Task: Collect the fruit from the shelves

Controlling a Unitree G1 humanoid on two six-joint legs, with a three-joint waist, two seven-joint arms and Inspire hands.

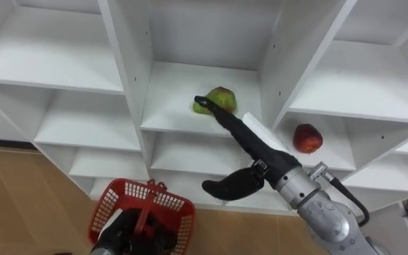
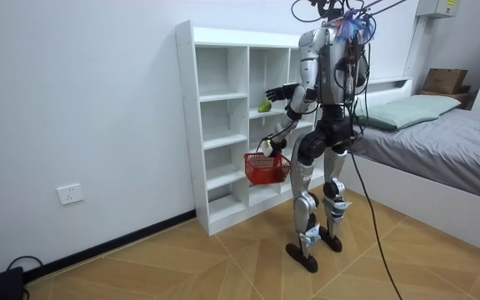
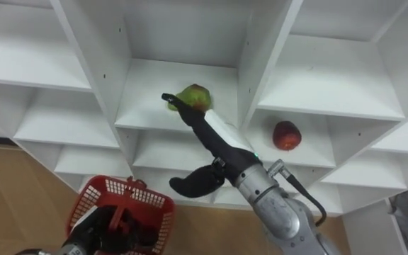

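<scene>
The robot is standing before a white closet (image 1: 129, 64) of open cubbies. The left hand (image 1: 122, 234) is gripping the handle of a red basket (image 1: 108, 202) low on the left. The right hand (image 1: 261, 152) is reaching into the middle cubby, fingers straight and thumb spread wide, fingertips above and in front of a green fruit (image 1: 222, 98) with a reddish blush, mid-shelf. A red apple (image 1: 307, 138) is lying past the upright divider, one shelf lower.

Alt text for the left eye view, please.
Right hand, fingers straight, reaches to a green fruit on a white closet shelf. A red fruit sits one compartment to the right; the left hand holds a red basket below.
</scene>
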